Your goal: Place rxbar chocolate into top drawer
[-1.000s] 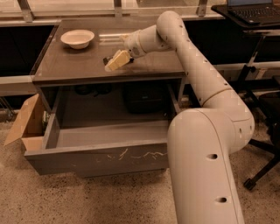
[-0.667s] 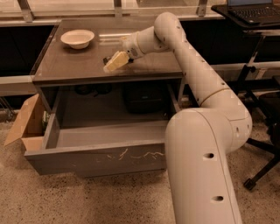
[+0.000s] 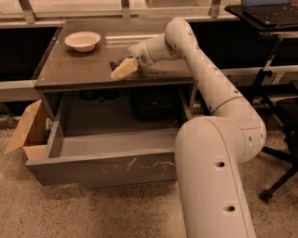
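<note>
The rxbar chocolate (image 3: 116,63) is a small dark bar lying on the tabletop near its front edge, partly covered by my gripper. My gripper (image 3: 124,69) is low over the table, right at the bar, reaching in from the right. The top drawer (image 3: 107,166) is pulled out below the tabletop. Its grey front panel has white scratch marks, and its inside holds dark things at the back.
A white bowl (image 3: 82,40) stands at the table's (image 3: 70,69) back left. A cardboard box (image 3: 27,132) sits on the floor left of the drawer. An office chair base (image 3: 279,181) and a desk with a laptop (image 3: 267,9) are at the right.
My gripper has sunk slightly toward the tabletop at the bar. The bowl and the drawer have not moved.
</note>
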Controlling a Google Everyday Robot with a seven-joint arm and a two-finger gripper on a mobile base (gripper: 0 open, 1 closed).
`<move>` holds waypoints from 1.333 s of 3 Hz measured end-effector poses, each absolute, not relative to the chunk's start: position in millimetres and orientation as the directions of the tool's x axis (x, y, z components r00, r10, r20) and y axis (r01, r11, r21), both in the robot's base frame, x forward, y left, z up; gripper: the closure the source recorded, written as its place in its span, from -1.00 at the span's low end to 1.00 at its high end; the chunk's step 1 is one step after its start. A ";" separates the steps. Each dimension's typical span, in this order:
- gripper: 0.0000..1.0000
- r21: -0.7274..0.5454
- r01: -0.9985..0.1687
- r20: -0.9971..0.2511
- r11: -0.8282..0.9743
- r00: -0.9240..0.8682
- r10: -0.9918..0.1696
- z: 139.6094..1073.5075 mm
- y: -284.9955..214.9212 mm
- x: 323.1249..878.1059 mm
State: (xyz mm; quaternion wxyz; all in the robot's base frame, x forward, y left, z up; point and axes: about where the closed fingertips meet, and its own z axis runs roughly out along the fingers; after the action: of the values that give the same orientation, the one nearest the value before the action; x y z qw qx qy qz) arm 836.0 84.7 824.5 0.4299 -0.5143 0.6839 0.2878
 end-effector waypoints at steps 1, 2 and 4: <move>-0.49 -0.010 -0.949 -0.885 0.317 -0.140 -0.445 819.1 83.3 835.0; -0.02 0.006 -0.946 -0.884 0.325 -0.157 -0.440 820.3 81.5 834.4; 0.99 -0.004 -0.940 -0.892 0.341 -0.151 -0.426 836.1 77.5 828.4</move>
State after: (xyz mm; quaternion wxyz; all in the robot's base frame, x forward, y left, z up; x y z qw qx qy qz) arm 828.4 77.5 836.1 0.4295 -0.4900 0.6970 0.2993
